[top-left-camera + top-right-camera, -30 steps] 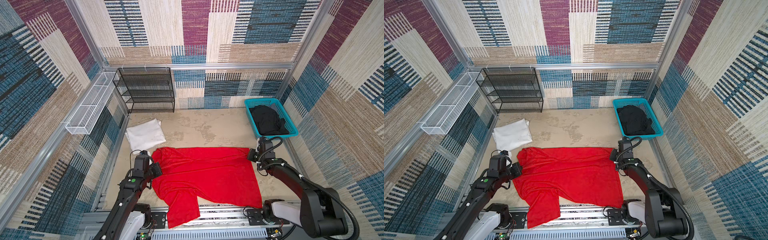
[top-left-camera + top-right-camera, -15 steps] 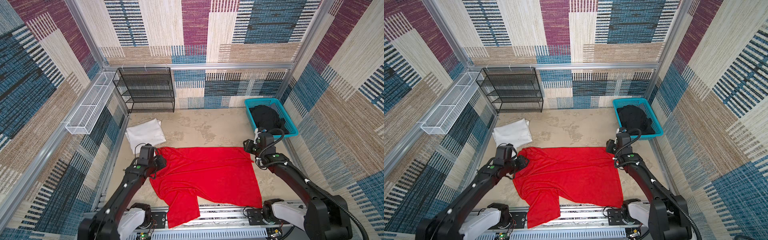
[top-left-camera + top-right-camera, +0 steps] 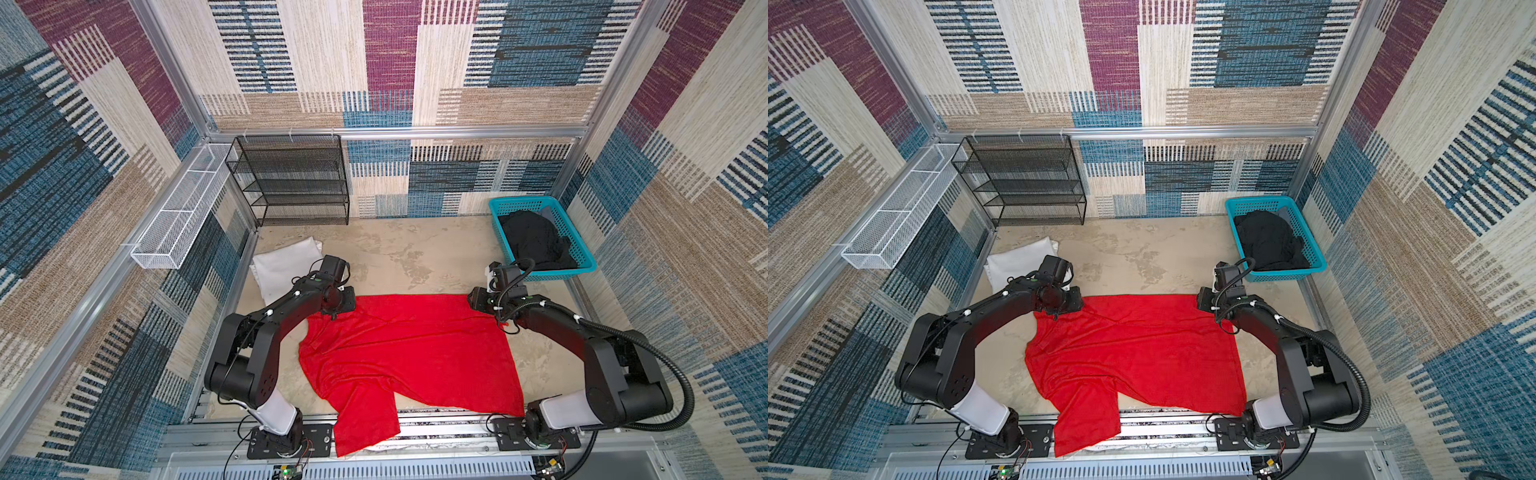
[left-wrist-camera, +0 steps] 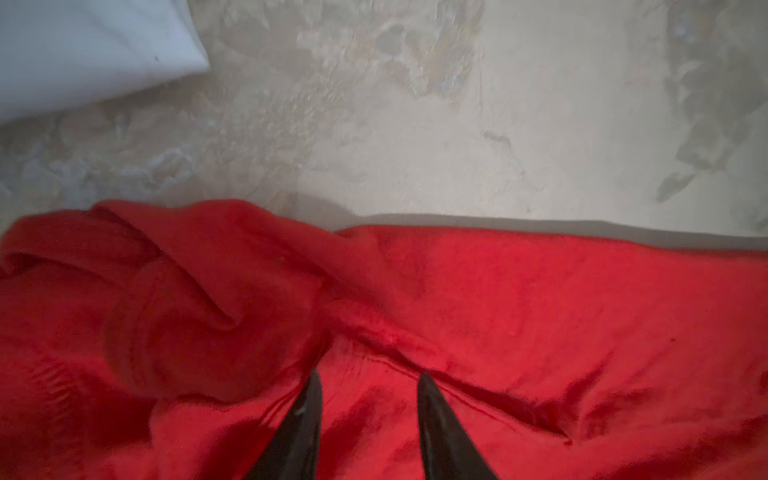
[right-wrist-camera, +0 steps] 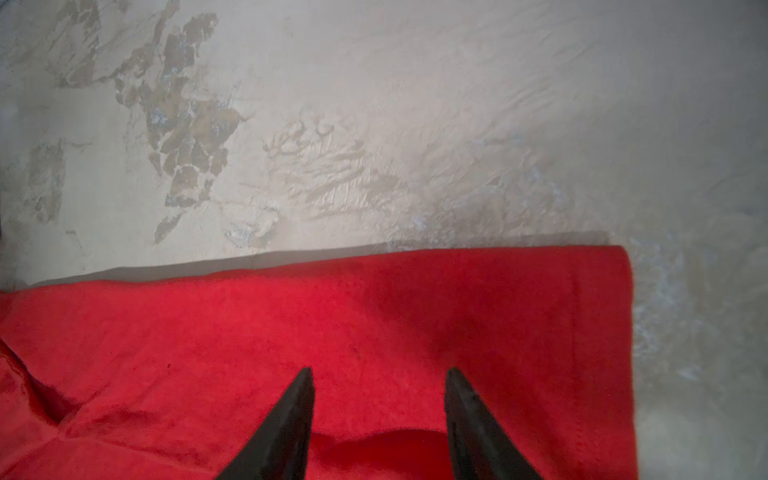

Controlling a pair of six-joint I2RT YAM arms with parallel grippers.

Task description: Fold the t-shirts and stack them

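front rail (image 3: 444,430): nearest strip of the scene; crossed by 1 loose flap of the red t-shirt (image 3: 407,349), draped over it.
red t-shirt: landmark for all places below; large, bright red, spread open on the table (image 3: 415,249), not yet folded; far edge straight, left far corner bunched into wrinkles, right far corner flat and square.
left arm (image 3: 266,332): bent along the left side of the red t-shirt, ending at its left far corner.
left gripper (image 4: 368,380): released; 2 dark fingers (image 4: 305,428) parted over the wrinkled cloth of the red t-shirt, nothing clamped between them; contact with the cloth impossible to tell.
right arm (image 3: 582,340): bent along the right side of the red t-shirt, ending at its right far corner.
right gripper (image 5: 379,372): released; 2 dark fingers (image 5: 286,436) parted over the flat right far corner of the red t-shirt, just inside its far edge; nothing clamped.
white t-shirt (image 3: 282,266): folded into a rectangle, just beyond the left far corner of the red t-shirt, apart from it, bare table between; partly hidden by the left arm in both top views.
teal basket (image 3: 557,273): beyond the right far corner of the red t-shirt, apart from it, beside the right wall.
black t-shirt (image 3: 536,241): crumpled inside the teal basket, unfolded.
black mesh rack (image 3: 299,183): well beyond the far edge of the red t-shirt, toward its left, against the back wall.
white wire tray (image 3: 178,216): hung on the left wall, well apart from the red t-shirt, beyond its left far corner.
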